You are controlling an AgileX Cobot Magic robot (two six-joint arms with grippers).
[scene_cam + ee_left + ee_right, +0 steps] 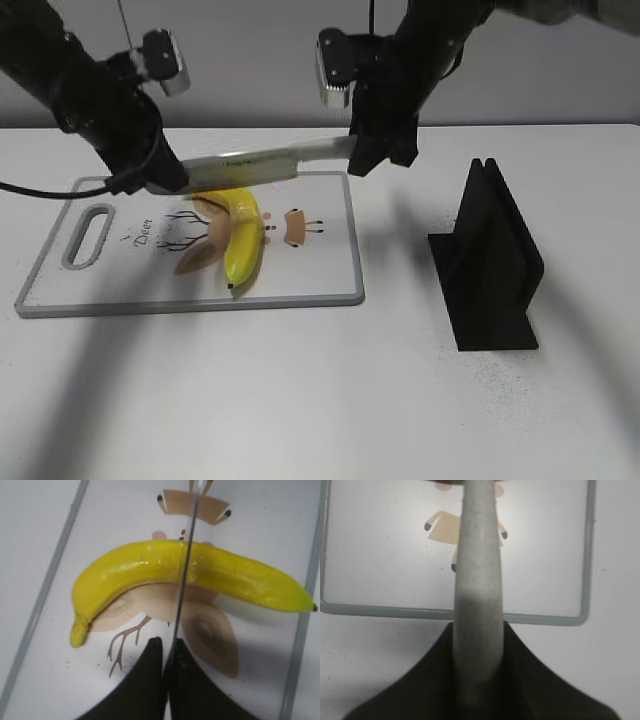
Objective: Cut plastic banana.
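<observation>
A yellow plastic banana [243, 240] lies on a white cutting board [310, 296] with a deer print. A knife [262, 160] hangs level just above the banana's far end. My right gripper [362, 152] is shut on its pale grey handle [477, 575]. My left gripper [168, 180] is shut on the blade tip. In the left wrist view the thin blade [184, 570] crosses the middle of the banana [145, 565], and the left gripper's jaws [168, 647] pinch it. In the right wrist view the right gripper's jaws [477, 635] clasp the handle over the board's edge [395, 610].
A black knife stand [490, 260] stands on the white table to the right of the board. The board has a handle slot [88, 235] at its left end. Both arms reach in from the back.
</observation>
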